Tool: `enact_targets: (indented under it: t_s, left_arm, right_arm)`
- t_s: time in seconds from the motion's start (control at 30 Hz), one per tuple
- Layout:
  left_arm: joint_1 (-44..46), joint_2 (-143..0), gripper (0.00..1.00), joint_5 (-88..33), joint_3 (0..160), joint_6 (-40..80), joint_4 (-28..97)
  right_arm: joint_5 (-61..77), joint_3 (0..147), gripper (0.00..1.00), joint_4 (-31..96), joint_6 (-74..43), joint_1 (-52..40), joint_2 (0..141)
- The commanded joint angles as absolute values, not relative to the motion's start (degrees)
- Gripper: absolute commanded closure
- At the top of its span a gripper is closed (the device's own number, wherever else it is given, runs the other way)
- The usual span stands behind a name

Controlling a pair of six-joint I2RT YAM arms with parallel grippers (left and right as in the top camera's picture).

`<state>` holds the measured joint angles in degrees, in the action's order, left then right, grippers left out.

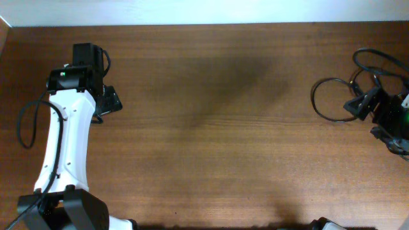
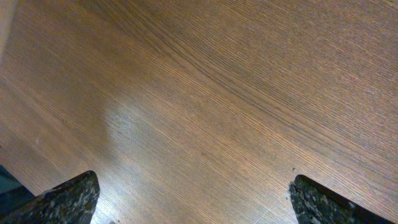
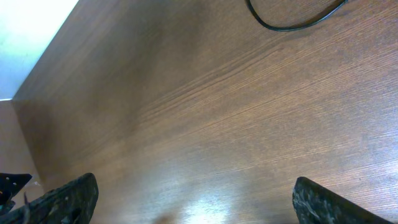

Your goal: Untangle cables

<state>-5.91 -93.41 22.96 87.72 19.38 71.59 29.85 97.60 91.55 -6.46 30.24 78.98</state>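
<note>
Right end effector: the right end effector (image 3: 194, 186) is released. Its fingers (image 3: 68, 196) are spread wide with only wood grain between them, so it grasps nothing.
Its place: from overhead it hangs at the far right edge, right among the loops. I judge it is there so that one strand comes within reach.
Cables: the cables (image 1: 314, 102) lie in loose black loops at the right end of the surface (image 1: 223, 128). One round loop reaches toward the middle, and others cross each other nearer the back right corner, partly hidden by the arm. In the right wrist view one arc (image 3: 289, 28) curves across the wood ahead of the open fingers, not between them.
Left end effector: the left end effector (image 2: 193, 186) is also released, with bare wood between its tips. It sits at the far left, well apart from the cables.
Why the left holds off: probably because there is nothing on its side to pin or pull until a strand is brought over.
Stage: by my reading early, since nothing is gripped and the loops overlap.
Next move calls for: closing on a single cord, not on a crossing.
Risk: a thin cord can slip from the fingers, or drag the whole tangle along with it.
</note>
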Motion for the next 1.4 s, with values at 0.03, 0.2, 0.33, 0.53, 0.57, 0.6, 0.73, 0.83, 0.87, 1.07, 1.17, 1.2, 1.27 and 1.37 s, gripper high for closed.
enact_targets:
  t_s: [0.03, 0.2, 0.33, 0.53, 0.57, 0.6, 0.73, 0.83, 0.87, 1.07, 1.17, 1.2, 1.27, 1.37]
  left_arm:
    - [-6.07, -92.33, 0.01, 23.14, 88.2, 20.34, 71.66]
    - [-6.0, -92.33, 0.01, 23.16, 88.2, 20.34, 71.68]
    - [-5.23, -91.85, 0.01, 23.14, 88.2, 20.34, 71.66]
    - [9.47, -86.02, 0.01, 23.14, 88.2, 20.34, 71.66]
    - [12.47, -84.66, 0.01, 23.16, 88.2, 20.34, 71.68]
    - [14.57, -83.61, 0.01, 23.16, 88.2, 20.34, 71.68]
    - [19.09, -79.55, 0.01, 23.16, 88.2, 20.34, 71.68]
    - [19.88, -74.65, 0.01, 23.16, 88.2, 20.34, 71.68]
    - [19.88, -72.14, 0.01, 23.14, 88.2, 20.34, 71.68]
    - [16.05, -61.08, 0.01, 19.25, 87.29, 20.34, 73.1]
    - [11.44, -53.58, 0.01, 13.43, 75.09, 20.32, 62.54]
    - [11.44, -48.84, 0.01, 10.85, 66.63, 20.32, 53.87]
    - [11.4, -40.84, 0.01, 5.04, 53.23, 20.32, 39.79]
    - [11.4, -30.06, 0.01, 3.62, 35.38, 20.32, 17.63]
  right_arm:
    - [29.3, 97.69, 0.01, 91.72, -6.39, 30.3, 79.13]
    - [29.3, 97.67, 0.01, 91.72, -6.39, 30.3, 79.13]
    - [29.3, 97.67, 0.01, 91.72, -6.39, 30.3, 79.13]
    - [29.3, 97.69, 0.01, 91.72, -6.39, 30.3, 79.13]
    - [29.3, 97.69, 0.01, 91.72, -6.39, 30.3, 79.13]
    - [29.3, 97.69, 0.01, 91.72, -6.39, 30.3, 79.13]
    - [29.3, 97.69, 0.01, 91.72, -6.39, 30.3, 79.13]
    - [29.3, 97.69, 0.01, 91.72, -6.39, 30.3, 79.13]
    - [29.3, 97.69, 0.01, 91.72, -6.39, 30.3, 79.13]
    - [29.3, 97.69, 0.01, 91.72, -6.39, 30.3, 79.13]
    - [29.3, 97.67, 0.01, 91.72, -6.39, 30.3, 79.13]
    - [29.3, 97.69, 0.01, 91.72, -6.39, 30.3, 79.13]
    - [29.3, 97.67, 0.01, 91.72, -6.39, 30.3, 79.13]
    - [29.3, 97.69, 0.01, 91.72, -6.39, 30.3, 79.13]
